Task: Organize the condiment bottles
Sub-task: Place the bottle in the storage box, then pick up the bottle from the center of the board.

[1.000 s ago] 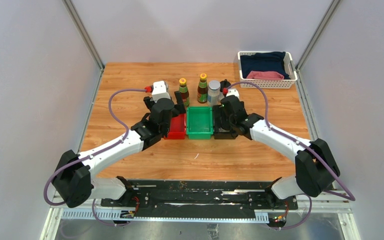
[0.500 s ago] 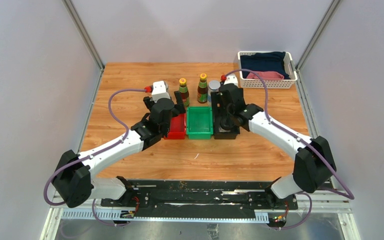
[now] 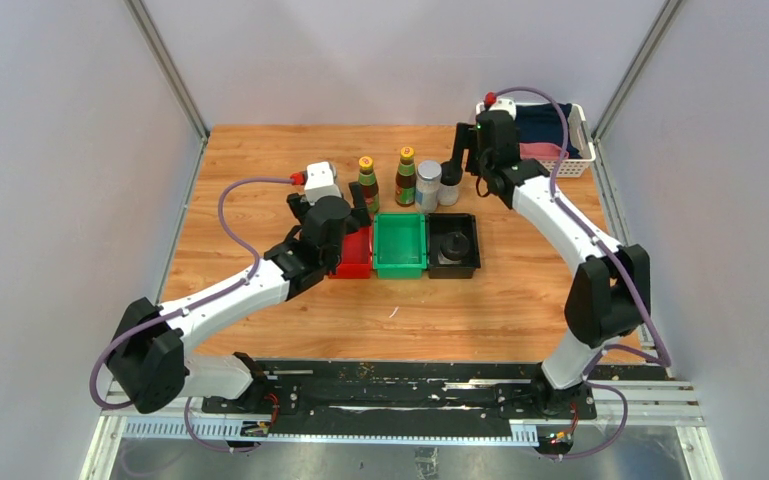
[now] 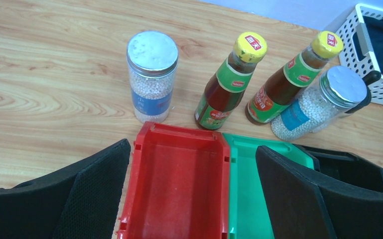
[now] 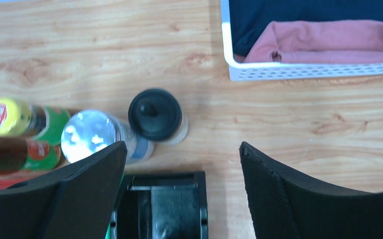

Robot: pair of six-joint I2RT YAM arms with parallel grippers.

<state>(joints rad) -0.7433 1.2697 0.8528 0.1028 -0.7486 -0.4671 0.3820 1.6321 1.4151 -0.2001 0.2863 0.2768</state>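
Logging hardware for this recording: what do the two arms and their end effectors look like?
The left arm and right arm match: white tubular links, bulky black joint housings, a looping purple cable ending at a red plug. The left end effector and right end effector each carry two broad black fingers with finely dimpled pads.

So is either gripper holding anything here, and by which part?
Nothing is held. The left gripper is open over the red bin, and the right gripper is open near the black-capped bottle.

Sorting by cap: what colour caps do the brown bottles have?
Yellow caps, best seen in the left wrist view.
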